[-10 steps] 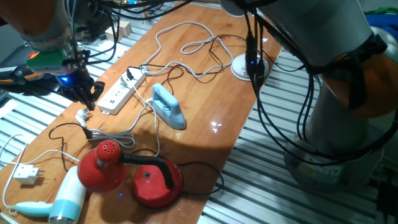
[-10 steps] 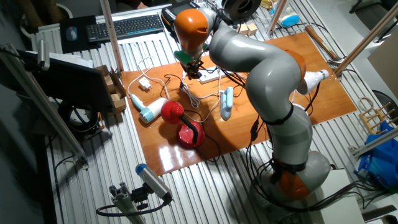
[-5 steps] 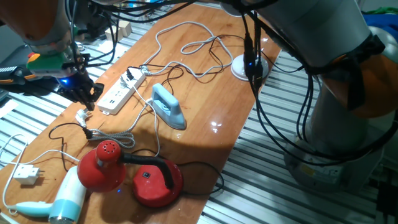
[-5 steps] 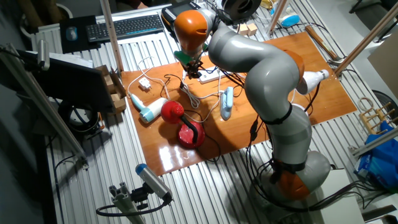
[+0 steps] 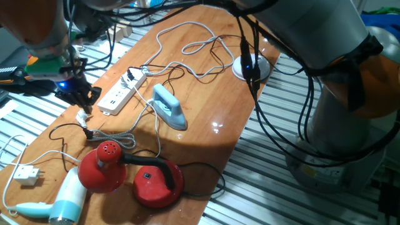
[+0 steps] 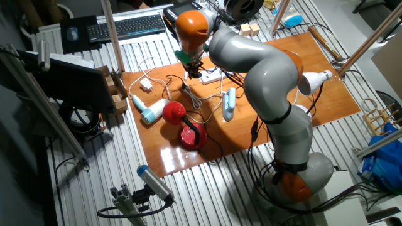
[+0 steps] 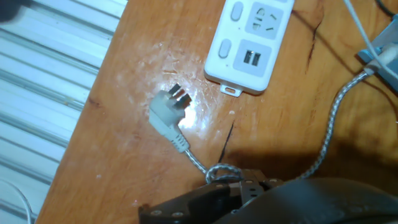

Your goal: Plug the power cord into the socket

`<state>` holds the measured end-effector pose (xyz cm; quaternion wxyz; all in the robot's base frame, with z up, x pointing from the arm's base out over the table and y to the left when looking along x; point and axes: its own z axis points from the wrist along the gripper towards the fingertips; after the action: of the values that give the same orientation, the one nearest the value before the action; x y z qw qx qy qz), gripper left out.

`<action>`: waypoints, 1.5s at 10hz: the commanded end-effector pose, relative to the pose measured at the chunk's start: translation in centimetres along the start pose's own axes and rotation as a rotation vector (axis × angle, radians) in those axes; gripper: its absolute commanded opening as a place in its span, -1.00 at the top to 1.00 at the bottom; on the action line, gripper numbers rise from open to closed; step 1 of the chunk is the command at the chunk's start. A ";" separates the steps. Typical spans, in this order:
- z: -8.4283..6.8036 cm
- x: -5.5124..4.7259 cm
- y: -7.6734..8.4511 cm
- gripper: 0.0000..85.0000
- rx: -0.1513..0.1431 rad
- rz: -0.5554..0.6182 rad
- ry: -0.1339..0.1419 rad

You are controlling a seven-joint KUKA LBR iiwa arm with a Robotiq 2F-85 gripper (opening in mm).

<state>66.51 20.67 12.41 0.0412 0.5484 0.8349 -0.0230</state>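
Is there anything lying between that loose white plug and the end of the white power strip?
No. In the hand view only bare wooden table separates the white plug from the power strip.

A blue-white iron (image 5: 169,107) is seen mid-desk (image 5: 206,100). A red lamp (image 5: 128,173), a hair dryer (image 5: 59,201) and a white plug (image 7: 168,114) lie nearby.

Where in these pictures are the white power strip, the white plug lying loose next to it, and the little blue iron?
power strip (image 7: 247,42), hand view, on its white face beside the USB ports.
white plug (image 7: 164,114), hand view, on the plug's body behind the prongs.
blue iron (image 5: 169,106), one fixed view, on its upper side.
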 end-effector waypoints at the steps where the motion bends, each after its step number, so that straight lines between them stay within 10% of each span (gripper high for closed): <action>1: 0.1 -0.1 0.0 1.00 -0.003 0.001 0.007; 15: -0.7 -1.3 1.2 1.00 0.010 -0.023 0.034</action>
<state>68.13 19.98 13.27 0.0244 0.5396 0.8414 -0.0182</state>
